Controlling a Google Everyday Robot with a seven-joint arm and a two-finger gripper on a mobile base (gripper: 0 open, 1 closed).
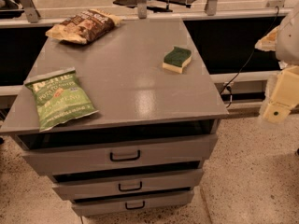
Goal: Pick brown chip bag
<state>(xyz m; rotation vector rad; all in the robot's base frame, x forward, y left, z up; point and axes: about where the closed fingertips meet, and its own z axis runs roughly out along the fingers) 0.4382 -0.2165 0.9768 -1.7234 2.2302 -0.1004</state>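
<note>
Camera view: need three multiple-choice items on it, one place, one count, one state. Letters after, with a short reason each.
1. Where is the brown chip bag on the cabinet top?
A. far left corner
B. near right corner
C. dead centre

2. How many drawer handles show on the front?
A. one
B. three
C. five

3. What state is the brown chip bag in?
A. held by the end effector
B. hanging over the front edge
C. lying on the top, untouched

Answers:
1 A: it lies at the back left, beyond the green chip bag.
2 B: three dark handles sit one under another.
3 C: the end effector is off the cabinet's right side, apart from the bag.
</note>
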